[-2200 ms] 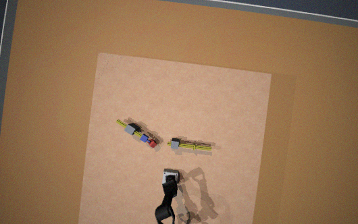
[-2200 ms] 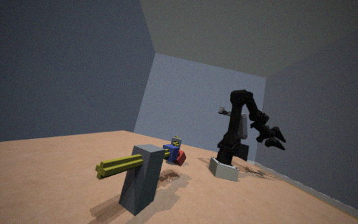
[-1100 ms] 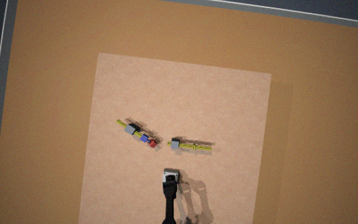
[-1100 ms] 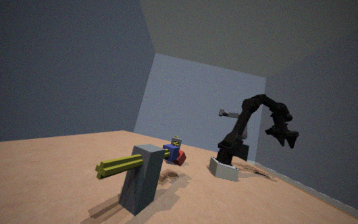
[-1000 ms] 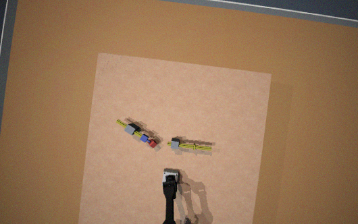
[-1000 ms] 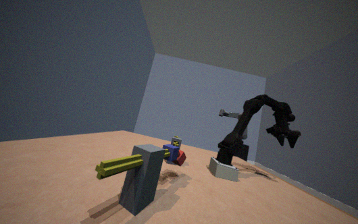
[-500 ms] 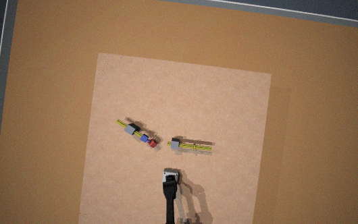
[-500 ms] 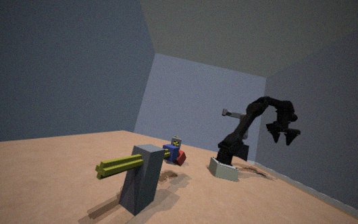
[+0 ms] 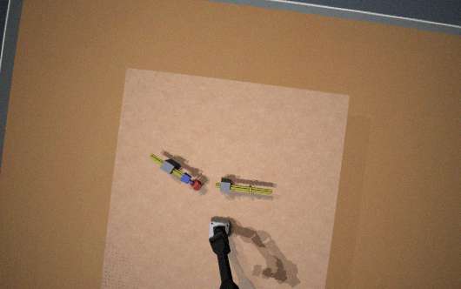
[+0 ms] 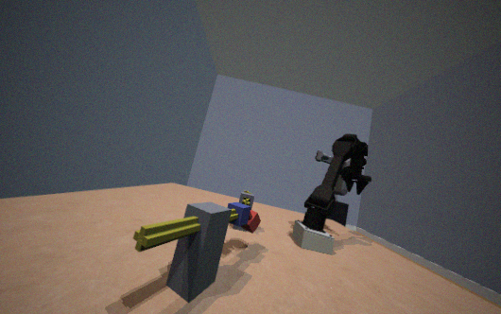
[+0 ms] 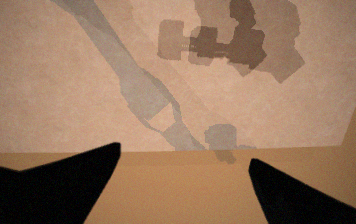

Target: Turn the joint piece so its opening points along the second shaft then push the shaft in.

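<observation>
The first shaft (image 9: 156,158) (image 10: 167,232) is yellow and passes through a grey block (image 9: 169,166) (image 10: 203,246). On its end a blue piece (image 9: 186,178) (image 10: 239,214) carries the red joint piece (image 9: 197,184) (image 10: 252,221), which hangs tilted below the blue one in the exterior view. Where its opening points is too small to tell. The second shaft (image 9: 261,191), yellow with a collar, runs through another grey block (image 9: 225,187) (image 10: 247,195). Its near end sticks out a little, apart from the red piece. My gripper (image 10: 355,189) (image 11: 185,156) is open and empty, raised well away from both shafts; the top view does not show it.
The arm's pale base (image 9: 219,227) (image 10: 313,237) stands near both blocks, on the side toward the bottom of the top view. The arm reaches back from it, away from the shafts. The wrist view shows the pale work surface (image 11: 50,100), arm shadows and an orange-brown border (image 11: 180,190).
</observation>
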Motion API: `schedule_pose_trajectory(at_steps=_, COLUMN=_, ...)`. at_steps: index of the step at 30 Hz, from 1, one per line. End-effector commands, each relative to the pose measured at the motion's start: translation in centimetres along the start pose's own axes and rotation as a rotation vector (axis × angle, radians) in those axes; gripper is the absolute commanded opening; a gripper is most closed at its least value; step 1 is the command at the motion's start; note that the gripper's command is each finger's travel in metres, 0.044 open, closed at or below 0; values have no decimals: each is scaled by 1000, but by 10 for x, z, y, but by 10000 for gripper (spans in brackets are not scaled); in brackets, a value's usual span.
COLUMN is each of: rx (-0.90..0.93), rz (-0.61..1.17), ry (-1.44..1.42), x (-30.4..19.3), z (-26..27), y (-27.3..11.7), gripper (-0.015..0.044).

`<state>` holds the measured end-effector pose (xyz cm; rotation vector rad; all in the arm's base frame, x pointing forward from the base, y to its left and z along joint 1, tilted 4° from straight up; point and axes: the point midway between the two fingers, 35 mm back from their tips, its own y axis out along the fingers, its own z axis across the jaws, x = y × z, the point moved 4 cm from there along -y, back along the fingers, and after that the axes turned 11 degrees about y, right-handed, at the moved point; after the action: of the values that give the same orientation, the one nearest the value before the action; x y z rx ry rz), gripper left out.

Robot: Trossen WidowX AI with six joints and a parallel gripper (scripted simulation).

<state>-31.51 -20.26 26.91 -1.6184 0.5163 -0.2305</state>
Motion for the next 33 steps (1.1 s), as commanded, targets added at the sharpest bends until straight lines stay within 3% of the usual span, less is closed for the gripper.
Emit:
schedule_pose_trajectory(at_steps=1, rx=-17, rz=-32, ry=-24, x=57, z=-23, y=-1, gripper=440)
schedule_pose_trajectory(at_steps=12, rx=-22, rz=-132, ry=-10, x=249, z=-27, y=-13, gripper=440)
schedule_pose_trajectory(at_steps=19, rx=-5, rz=-139, ry=41, x=321, z=5, y=-20, gripper=440)
schedule_pose_trajectory(at_steps=33, rx=46, rz=-217, ry=-46, x=477, z=163, y=-36, gripper=440)
